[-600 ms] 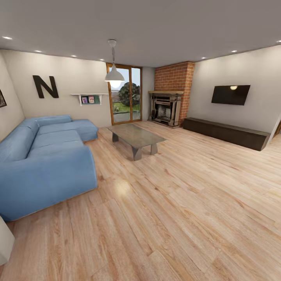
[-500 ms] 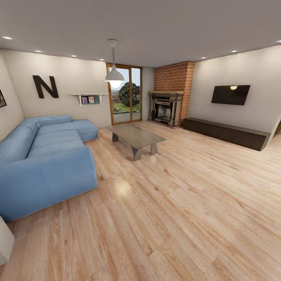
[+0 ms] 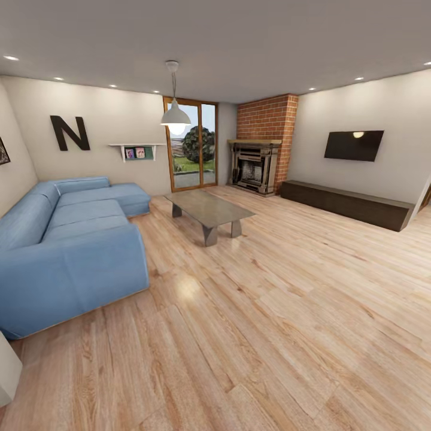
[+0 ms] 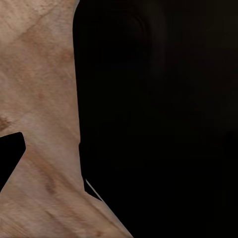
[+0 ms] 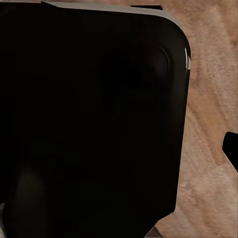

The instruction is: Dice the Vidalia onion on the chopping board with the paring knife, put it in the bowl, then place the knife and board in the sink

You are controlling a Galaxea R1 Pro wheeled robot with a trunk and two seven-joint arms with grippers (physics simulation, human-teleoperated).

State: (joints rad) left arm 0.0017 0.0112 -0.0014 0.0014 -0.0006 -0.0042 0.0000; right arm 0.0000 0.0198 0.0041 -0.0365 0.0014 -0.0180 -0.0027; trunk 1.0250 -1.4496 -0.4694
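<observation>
I am in a living room. The Vidalia onion, chopping board, paring knife, bowl, sink and countertop are all out of view. In the left wrist view a large black shape (image 4: 158, 114) blocks most of the picture, with wooden floor (image 4: 39, 99) beside it and a dark sliver (image 4: 10, 153) at the edge. The right wrist view is similar: a black rounded block (image 5: 89, 119), floor (image 5: 208, 99) and a small dark tip (image 5: 232, 148). I cannot tell how either gripper's jaws stand.
A blue corner sofa (image 3: 72, 251) stands on the left and a low glass-topped coffee table (image 3: 209, 209) in the middle. Behind are a brick fireplace (image 3: 254, 167), a glass door (image 3: 191, 146), a wall TV (image 3: 354, 145) and a long dark cabinet (image 3: 347, 203). Wooden floor (image 3: 269, 311) stretches ahead and to the right.
</observation>
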